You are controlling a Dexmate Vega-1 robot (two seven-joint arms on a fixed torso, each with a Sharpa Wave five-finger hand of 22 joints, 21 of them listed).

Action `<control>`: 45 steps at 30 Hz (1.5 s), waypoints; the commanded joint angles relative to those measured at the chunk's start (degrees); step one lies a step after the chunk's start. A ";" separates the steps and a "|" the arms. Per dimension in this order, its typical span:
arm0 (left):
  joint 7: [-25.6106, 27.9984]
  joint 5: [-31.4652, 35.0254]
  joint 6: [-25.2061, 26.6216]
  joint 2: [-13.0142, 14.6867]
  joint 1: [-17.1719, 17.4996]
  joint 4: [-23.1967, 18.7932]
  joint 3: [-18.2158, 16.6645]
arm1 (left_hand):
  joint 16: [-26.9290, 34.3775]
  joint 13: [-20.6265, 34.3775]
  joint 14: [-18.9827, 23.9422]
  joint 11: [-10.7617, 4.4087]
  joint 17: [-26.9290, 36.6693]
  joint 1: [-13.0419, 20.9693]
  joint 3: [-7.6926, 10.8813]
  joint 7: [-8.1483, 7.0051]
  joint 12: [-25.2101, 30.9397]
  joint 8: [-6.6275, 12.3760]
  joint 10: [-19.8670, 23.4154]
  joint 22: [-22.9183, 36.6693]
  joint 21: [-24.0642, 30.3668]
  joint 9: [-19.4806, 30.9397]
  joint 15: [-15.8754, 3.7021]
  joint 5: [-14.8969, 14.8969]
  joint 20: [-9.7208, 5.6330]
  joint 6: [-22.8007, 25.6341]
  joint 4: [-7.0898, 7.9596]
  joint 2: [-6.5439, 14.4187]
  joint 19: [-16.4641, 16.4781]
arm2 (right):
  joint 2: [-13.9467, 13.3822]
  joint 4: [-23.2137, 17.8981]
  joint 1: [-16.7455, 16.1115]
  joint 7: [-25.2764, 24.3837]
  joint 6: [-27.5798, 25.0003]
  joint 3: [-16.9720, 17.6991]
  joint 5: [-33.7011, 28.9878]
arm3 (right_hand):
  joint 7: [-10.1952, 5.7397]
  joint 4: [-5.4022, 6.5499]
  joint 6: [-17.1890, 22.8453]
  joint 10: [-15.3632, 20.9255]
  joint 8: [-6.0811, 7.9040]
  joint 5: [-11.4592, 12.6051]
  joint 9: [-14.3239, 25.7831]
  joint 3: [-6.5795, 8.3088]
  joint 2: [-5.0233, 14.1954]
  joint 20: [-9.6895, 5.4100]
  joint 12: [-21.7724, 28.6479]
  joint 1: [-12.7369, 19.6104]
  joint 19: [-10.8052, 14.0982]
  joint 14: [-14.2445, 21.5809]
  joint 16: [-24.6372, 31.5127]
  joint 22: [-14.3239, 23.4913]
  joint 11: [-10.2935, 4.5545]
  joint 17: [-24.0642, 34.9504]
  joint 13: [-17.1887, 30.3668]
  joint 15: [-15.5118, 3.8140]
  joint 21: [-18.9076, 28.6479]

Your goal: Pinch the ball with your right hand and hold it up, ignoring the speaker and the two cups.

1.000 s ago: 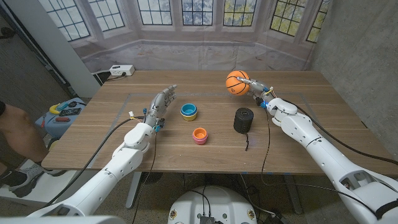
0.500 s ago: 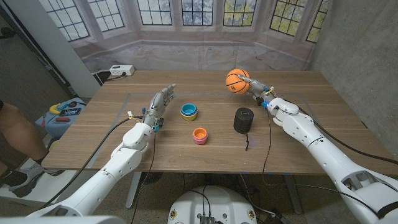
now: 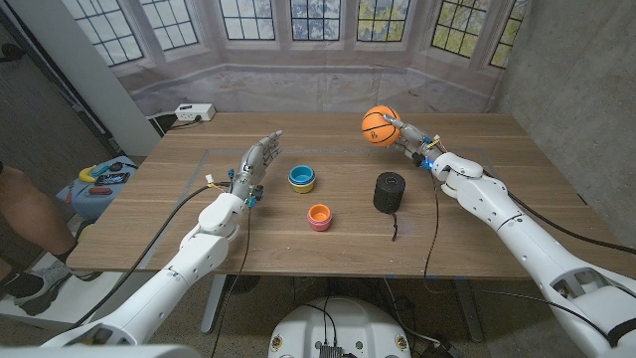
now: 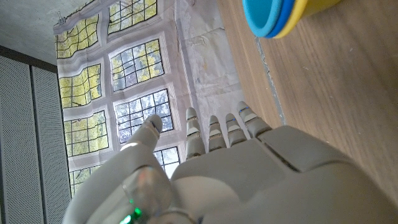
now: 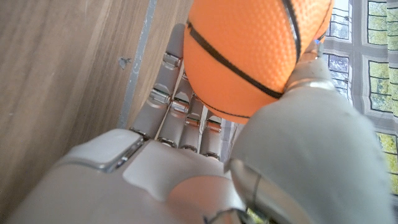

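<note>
Right hand point(image 3: 410, 137) pinching the ball point(image 3: 379, 126), held clear above the worktop point(image 3: 149, 209), at 11 o'clock from the speaker point(image 3: 390, 192). Ball sitting at fingertips, toward 10 o'clock from wrist. Left hand point(image 3: 256, 165) spread, holding nothing.

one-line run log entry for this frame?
phase: holding up | right hand: pinches ball above table | left hand: idle, holds nothing | speaker, cups: untouched
</note>
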 commanded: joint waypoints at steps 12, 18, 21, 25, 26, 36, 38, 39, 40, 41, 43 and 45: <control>-0.53 0.15 0.59 0.05 -0.67 0.00 0.44 | 0.00 0.29 0.48 -0.13 0.16 0.82 0.26 -0.02 0.06 -0.24 0.43 0.19 -0.14 0.18 0.11 0.55 -0.09 0.53 -0.17 0.01 0.53 | -1.43 1.32 0.89 6.75 -0.56 0.12 2.20 | 0.91 0.42 -5.02 0.80 -3.14 0.36 -0.60 -1.13 8.47 0.65 -4.32 5.43 -2.86 -0.15 -2.63 -1.37 -1.92 -3.56 -3.13 -5.73 -0.80; -0.38 0.06 0.43 0.24 -0.13 -0.41 0.23 | -0.01 0.29 0.47 0.04 0.16 0.83 0.24 0.04 0.05 -0.25 0.45 0.19 -0.18 0.18 0.11 0.55 -0.08 0.55 -0.17 0.01 0.51 | -1.39 2.17 1.39 9.21 -0.43 -0.09 2.80 | 2.03 0.67 -7.08 -2.15 -4.55 0.44 -0.92 -1.58 8.25 1.74 -7.13 3.71 -4.28 -2.87 -2.85 -1.69 -0.77 -4.92 -4.69 -4.17 -1.30; -0.40 0.05 0.31 0.36 0.06 -0.53 0.14 | 0.00 0.29 0.49 0.05 0.16 0.84 0.24 0.02 0.05 -0.25 0.46 0.19 -0.18 0.18 0.12 0.55 -0.12 0.55 -0.17 0.02 0.55 | -1.31 2.65 1.72 10.33 -0.58 -0.19 3.18 | 2.65 0.75 -8.25 -3.32 -5.29 0.42 -1.06 -1.83 8.10 2.24 -8.34 2.97 -4.79 -4.12 -2.83 -1.79 -0.36 -5.42 -5.35 -3.33 -1.51; -0.30 -0.04 0.14 0.39 0.27 -0.52 -0.04 | -0.02 0.29 0.44 0.11 0.16 0.85 0.23 -0.02 0.03 -0.27 0.44 0.20 -0.19 0.18 0.13 0.56 -0.13 0.51 -0.18 0.01 0.55 | -1.11 3.56 2.24 11.97 -0.60 -0.42 3.54 | 3.51 0.71 -9.84 -4.46 -6.24 0.46 -1.25 -2.00 7.96 2.99 -9.74 2.33 -5.84 -5.67 -2.84 -1.88 0.30 -6.11 -6.15 -2.36 -1.96; -0.31 -0.08 0.15 0.41 0.30 -0.52 -0.07 | -0.02 0.29 0.46 0.00 0.17 0.85 0.23 -0.02 0.02 -0.28 0.44 0.20 -0.20 0.18 0.08 0.56 -0.10 0.52 -0.17 0.01 0.57 | -1.10 3.86 2.43 12.50 -0.60 -0.52 3.57 | 3.75 0.80 -10.54 -5.09 -6.66 0.46 -1.33 -2.16 7.89 3.23 -10.41 1.84 -6.12 -6.47 -2.84 -1.92 0.60 -6.39 -6.49 -1.74 -2.11; -0.69 -0.31 0.04 0.49 0.23 -0.07 -0.20 | -0.02 0.29 0.44 -0.01 0.17 0.86 0.20 0.05 -0.01 -0.26 0.43 0.20 -0.27 0.18 0.17 0.55 -0.07 0.61 -0.16 0.01 0.49 | -0.29 5.87 3.09 15.19 0.01 -0.38 4.51 | 5.17 1.12 -13.98 -8.68 -8.70 0.48 -1.73 -2.73 7.83 4.41 -14.04 -0.29 -7.84 -9.58 -2.52 -2.04 1.34 -7.82 -8.11 -0.15 -3.08; -0.73 -0.34 0.00 0.51 0.20 0.05 -0.26 | -0.02 0.29 0.44 -0.01 0.17 0.87 0.19 0.00 -0.02 -0.24 0.43 0.20 -0.28 0.18 0.21 0.55 -0.10 0.66 -0.16 0.01 0.49 | -0.23 6.12 3.13 15.59 0.18 -0.40 4.53 | 5.24 1.13 -14.32 -9.01 -8.90 0.47 -1.77 -2.81 7.80 4.56 -14.36 -0.47 -8.09 -9.88 -2.51 -2.05 1.43 -7.92 -8.24 0.09 -3.21; -0.77 -0.41 -0.02 0.51 0.19 0.11 -0.30 | -0.03 0.29 0.43 -0.02 0.17 0.87 0.19 -0.04 -0.01 -0.24 0.45 0.20 -0.28 0.18 0.17 0.55 -0.08 0.66 -0.16 0.01 0.50 | -0.14 6.27 3.14 15.80 0.19 -0.35 4.68 | 5.36 1.20 -14.65 -9.25 -9.07 0.46 -1.80 -2.91 7.75 4.63 -14.62 -0.74 -8.24 -10.05 -2.47 -2.05 1.43 -8.02 -8.35 0.24 -3.30; -0.81 -0.44 -0.02 0.53 0.17 0.16 -0.32 | -0.03 0.29 0.42 0.00 0.18 0.86 0.19 -0.02 -0.03 -0.24 0.43 0.20 -0.29 0.18 0.16 0.55 -0.08 0.67 -0.14 0.02 0.49 | -0.07 6.36 3.14 15.94 0.16 -0.33 4.80 | 5.45 1.25 -14.85 -9.48 -9.20 0.45 -1.82 -3.00 7.69 4.83 -14.85 -0.96 -8.39 -10.19 -2.43 -2.06 1.41 -8.10 -8.44 0.49 -3.38; -0.92 -0.48 -0.06 0.54 0.13 0.25 -0.34 | -0.02 0.29 0.43 0.05 0.18 0.86 0.19 -0.02 -0.03 -0.25 0.43 0.20 -0.29 0.18 0.16 0.55 -0.09 0.66 -0.15 0.02 0.49 | -0.05 6.41 3.16 16.07 0.05 -0.34 4.89 | 5.41 1.36 -15.04 -9.55 -9.31 0.43 -1.85 -3.16 7.58 4.90 -15.03 -1.33 -8.47 -10.49 -2.45 -2.06 1.46 -8.17 -8.54 0.62 -3.44; -1.12 -0.57 -0.15 0.51 -0.01 0.50 -0.37 | -0.03 0.29 0.42 0.04 0.17 0.87 0.19 -0.05 -0.03 -0.24 0.43 0.20 -0.29 0.18 0.15 0.56 -0.08 0.67 -0.16 0.01 0.49 | -0.04 6.53 3.23 16.39 -0.15 -0.38 5.00 | 5.59 1.59 -15.28 -9.95 -9.50 0.41 -1.90 -3.40 7.58 5.20 -15.53 -2.02 -8.63 -10.93 -2.38 -2.07 1.63 -8.30 -8.76 0.94 -3.58; -1.32 -0.70 -0.26 0.44 -0.16 0.79 -0.39 | -0.03 0.29 0.44 0.04 0.17 0.88 0.19 -0.05 -0.02 -0.23 0.46 0.20 -0.30 0.19 0.16 0.56 -0.08 0.71 -0.16 0.02 0.48 | -0.10 6.74 3.43 16.92 -0.40 -0.51 5.06 | 5.75 1.74 -15.73 -10.02 -9.78 0.44 -1.95 -3.54 7.63 5.54 -15.89 -2.51 -8.93 -11.38 -2.31 -2.08 2.21 -8.45 -8.97 1.48 -3.77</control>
